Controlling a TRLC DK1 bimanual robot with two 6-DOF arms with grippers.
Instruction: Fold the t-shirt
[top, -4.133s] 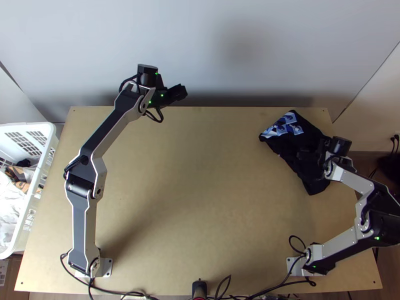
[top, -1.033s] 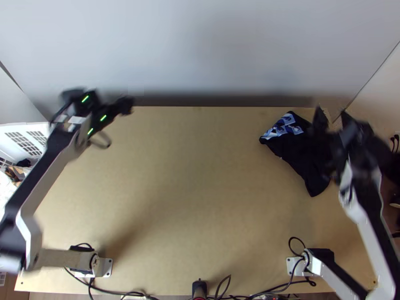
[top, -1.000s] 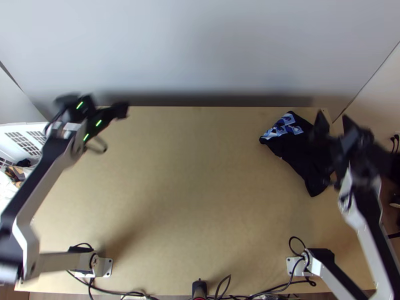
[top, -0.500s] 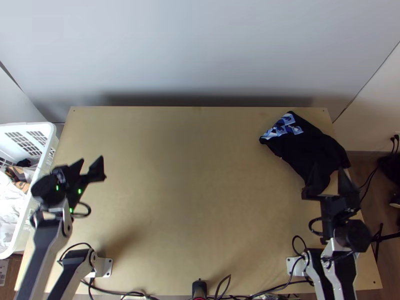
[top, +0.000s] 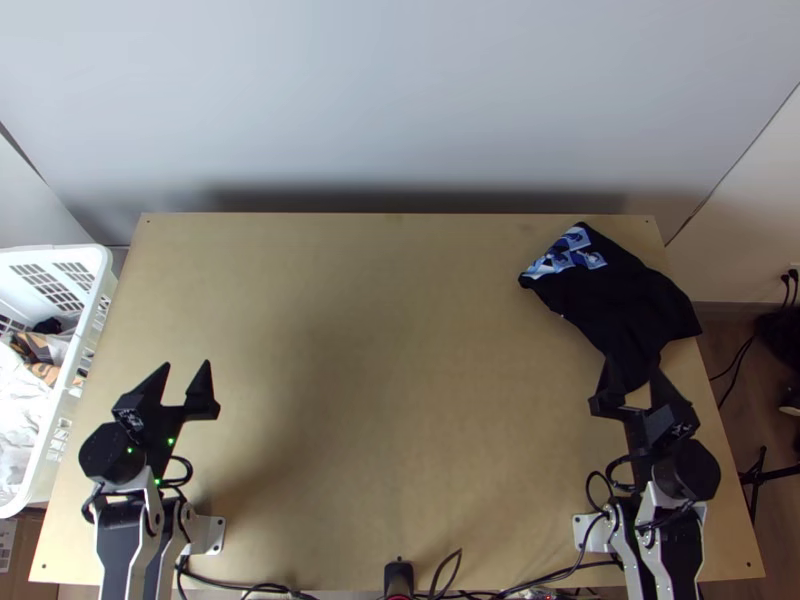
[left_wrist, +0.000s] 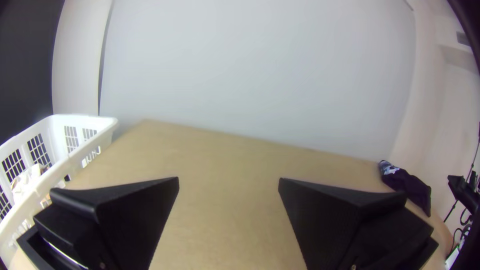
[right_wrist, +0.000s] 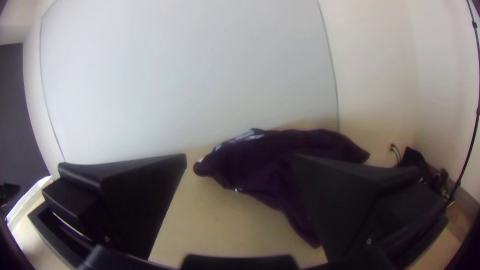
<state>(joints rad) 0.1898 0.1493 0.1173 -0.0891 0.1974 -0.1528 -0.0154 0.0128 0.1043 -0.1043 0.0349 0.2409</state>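
Note:
The black t-shirt (top: 625, 300) lies as a bunched, layered bundle at the table's far right, a blue and white print at its far left corner; part hangs over the right edge. The right gripper (top: 630, 375) stands open at the shirt's near end, holding nothing. At the table's left side the left gripper (top: 183, 372) is open and far from the cloth. In the left wrist view, my left gripper (left_wrist: 228, 185) has its fingers wide apart, with the shirt (left_wrist: 409, 187) far off. The right wrist view has my right gripper (right_wrist: 240, 162) open, one finger in front of the shirt (right_wrist: 270, 167).
A white basket (top: 100, 300) with clothes in it stands beside the table's left edge. The wooden table (top: 380, 380) has bare surface between the arms. Cables (top: 540, 575) run along its near edge, and a wall rises behind it.
Both arms have drawn back toward their bases. The right gripper came away from over the shirt, and the left gripper came back from the far edge. The shirt has stayed nearly the same.

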